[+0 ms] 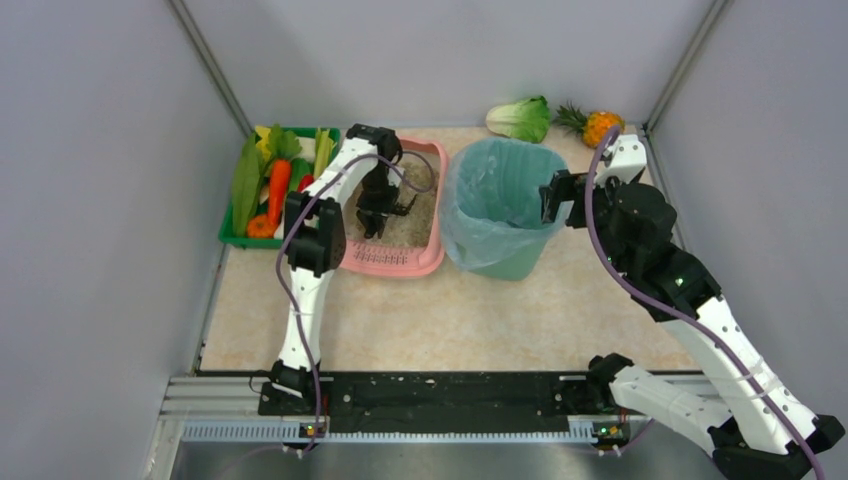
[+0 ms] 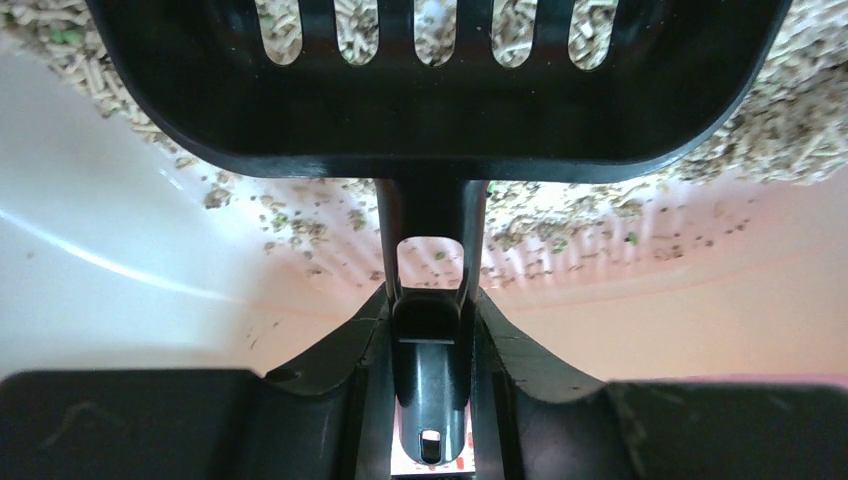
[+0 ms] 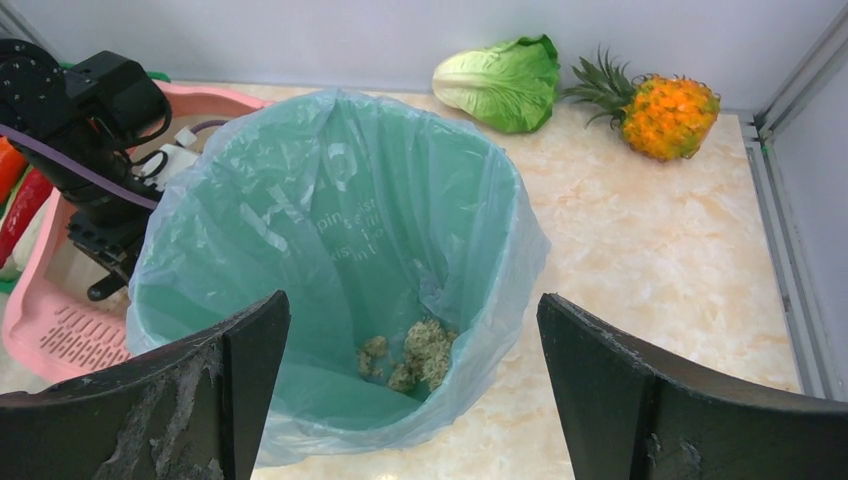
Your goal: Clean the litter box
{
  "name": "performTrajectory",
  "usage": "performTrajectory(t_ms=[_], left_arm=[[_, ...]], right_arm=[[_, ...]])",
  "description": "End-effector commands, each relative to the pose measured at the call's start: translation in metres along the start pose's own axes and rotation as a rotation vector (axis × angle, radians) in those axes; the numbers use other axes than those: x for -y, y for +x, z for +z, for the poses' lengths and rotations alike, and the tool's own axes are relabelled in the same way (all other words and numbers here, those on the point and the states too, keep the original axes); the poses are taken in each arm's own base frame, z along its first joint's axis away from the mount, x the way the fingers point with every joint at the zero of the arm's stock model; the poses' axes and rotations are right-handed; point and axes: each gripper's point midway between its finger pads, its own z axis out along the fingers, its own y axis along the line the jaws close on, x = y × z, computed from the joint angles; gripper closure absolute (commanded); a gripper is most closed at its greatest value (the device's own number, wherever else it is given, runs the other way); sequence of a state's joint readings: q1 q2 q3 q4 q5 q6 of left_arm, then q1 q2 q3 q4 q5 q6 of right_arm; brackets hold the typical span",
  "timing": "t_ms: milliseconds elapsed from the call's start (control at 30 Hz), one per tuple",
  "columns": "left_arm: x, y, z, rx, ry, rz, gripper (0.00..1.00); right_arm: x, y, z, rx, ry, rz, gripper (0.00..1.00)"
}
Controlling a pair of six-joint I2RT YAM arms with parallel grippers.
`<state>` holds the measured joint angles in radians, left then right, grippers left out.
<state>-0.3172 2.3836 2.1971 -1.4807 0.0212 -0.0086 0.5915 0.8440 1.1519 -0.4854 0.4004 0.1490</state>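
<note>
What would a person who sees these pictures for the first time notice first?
Probably the black slotted scoop, clamped by its handle in the left gripper and held over the litter in the pink litter box, left of centre in the overhead view. Next comes the teal bag-lined bin right beside the box, with a few clumps at its bottom and the open right gripper close to its right side.

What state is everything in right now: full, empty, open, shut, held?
litter box: holds pellet litter, some bare floor showing.
scoop: gripped by its handle, over the litter, pan looks empty.
left end effector: shut on the scoop.
right end effector: open, holding nothing, aimed at the bin.
bin: upright, bag-lined, a few clumps at the bottom.
crate: filled with vegetables.
</note>
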Motion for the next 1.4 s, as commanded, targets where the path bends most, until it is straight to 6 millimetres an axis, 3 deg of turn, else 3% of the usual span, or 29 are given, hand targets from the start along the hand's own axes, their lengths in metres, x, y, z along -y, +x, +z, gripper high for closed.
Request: performTrajectory(t_ms=[0,100,267,533,633,767,1067,1367], left_arm=[[0.026,-0.038,0.007,0.121,0.135,-0.019,1.0],[0.035,-0.036,0.015,0.099,0.152,0.005,1.0],[0.026,-0.032,0.02,0.088,0.119,0.007,1.0],[0.037,-0.071,-0.001,0.298,0.186,-0.012,1.0],[0.038,-0.078,-0.007,0.342,0.195,-0.005,1.0],[0.033,-0.073,-0.016,0.396,0.174,-0.002,1.0],[0.02,-0.054,-0.067,0.494,0.108,0.002,1.0],[0.015,-0.013,-0.064,0.431,0.081,0.004,1.0]], right_arm=[[-0.001,-0.015,0.002,0.059,0.004,0.017,0.06],[-0.003,-0.015,0.005,0.059,-0.002,0.017,0.06],[-0.006,-0.014,0.008,0.058,-0.007,0.018,0.06],[-0.01,-0.012,0.01,0.055,-0.025,0.033,0.06],[-0.009,-0.015,0.007,0.065,-0.025,0.04,0.06],[-0.005,-0.016,0.002,0.074,-0.014,0.05,0.06],[-0.004,-0.022,-0.006,0.091,-0.022,0.074,0.06],[-0.003,-0.027,-0.015,0.11,-0.034,0.099,0.06]])
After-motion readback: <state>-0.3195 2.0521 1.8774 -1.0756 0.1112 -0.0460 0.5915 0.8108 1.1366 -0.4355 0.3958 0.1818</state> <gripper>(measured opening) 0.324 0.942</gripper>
